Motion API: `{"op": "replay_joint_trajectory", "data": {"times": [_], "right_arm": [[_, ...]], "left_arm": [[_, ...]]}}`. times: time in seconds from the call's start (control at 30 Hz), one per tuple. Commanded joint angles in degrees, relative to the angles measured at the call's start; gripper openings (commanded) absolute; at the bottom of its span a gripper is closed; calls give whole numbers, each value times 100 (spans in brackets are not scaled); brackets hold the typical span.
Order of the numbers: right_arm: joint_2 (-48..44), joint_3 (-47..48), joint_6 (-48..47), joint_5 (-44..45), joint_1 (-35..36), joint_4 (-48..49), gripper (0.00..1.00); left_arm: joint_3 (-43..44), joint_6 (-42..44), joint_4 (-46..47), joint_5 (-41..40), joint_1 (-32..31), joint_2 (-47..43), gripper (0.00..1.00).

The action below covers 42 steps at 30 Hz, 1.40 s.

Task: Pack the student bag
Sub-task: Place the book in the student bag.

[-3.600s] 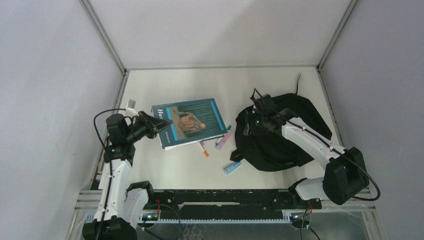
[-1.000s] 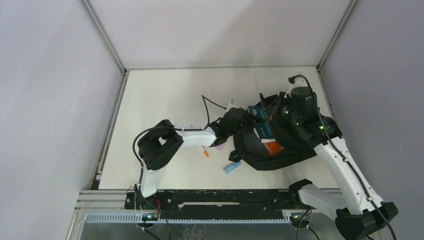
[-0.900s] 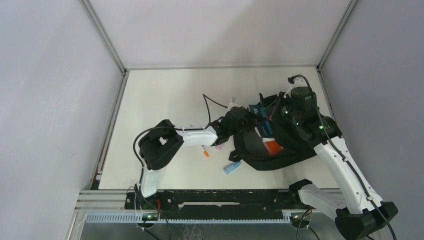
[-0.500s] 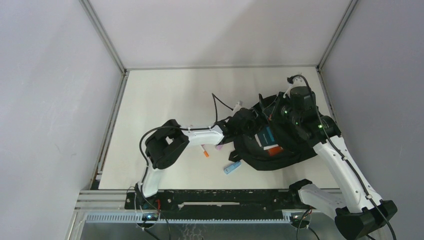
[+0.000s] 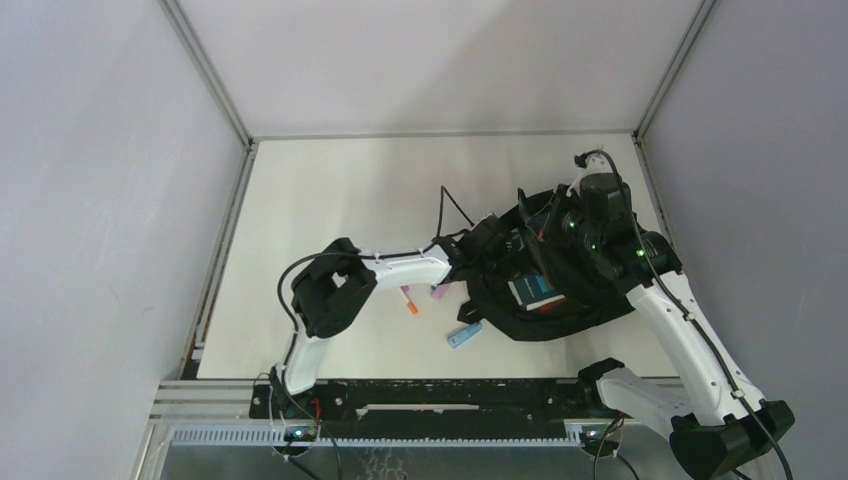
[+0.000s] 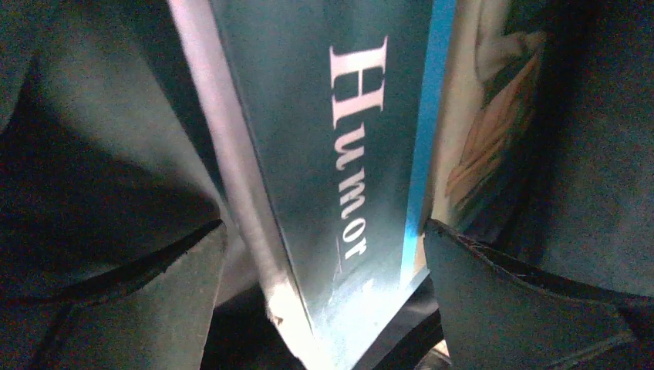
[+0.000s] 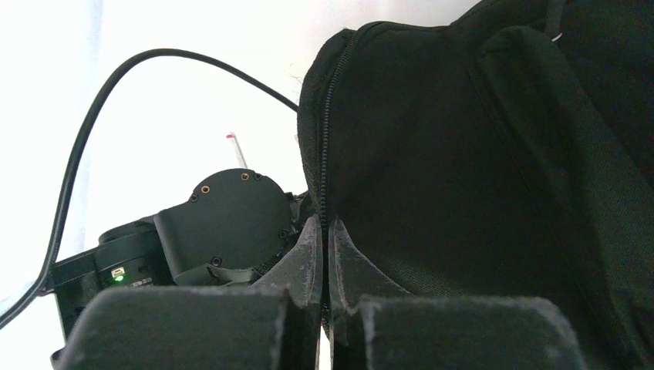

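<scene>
The black student bag lies at the right of the table with its mouth held up. A teal book titled "Humor" sits partly inside that opening. My left gripper is at the bag's mouth and open. In the left wrist view its fingers stand wide on either side of the book with gaps to it. My right gripper is shut on the zip edge of the student bag, holding it raised. In the top view the right gripper is over the bag's upper rim.
An orange pen, a purple marker and a light blue item lie on the table just left of the bag. The left arm's cable arcs above the table. Enclosure walls ring the table.
My left gripper went from shut to wide open and let go of the book. The book slid deeper into the bag. The right arm rose.
</scene>
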Motion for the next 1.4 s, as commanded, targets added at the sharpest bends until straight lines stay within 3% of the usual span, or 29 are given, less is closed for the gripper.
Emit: {"op": "replay_joint_trajectory", "data": {"times": [0.0,0.7,1.0,1.1,1.2,1.3,1.37], "right_arm": [[-102,290,71,53,-5,174,0],[39,286,-115,298,-192,62,0],[157,141,-222,9,-162,100,0],[242,13,-216,94,124,153,0],[411,-106,-192,296,534,183,0],[666,-360,-120,442,954,375,1],[917,-568,-101,367,1146,548,15]], "left_arm": [[259,536,-509,329,3,-512,100],[-850,2681,-1246,269,31,-2771,97],[-2640,2823,-1435,228,1115,-4607,95],[-2906,3023,-1868,-141,1570,-5013,94],[-2909,3223,-2227,-592,1675,-5159,93],[-2940,3198,-2219,-551,1685,-5131,93],[-2940,3155,-2183,-506,1685,-5078,93]]}}
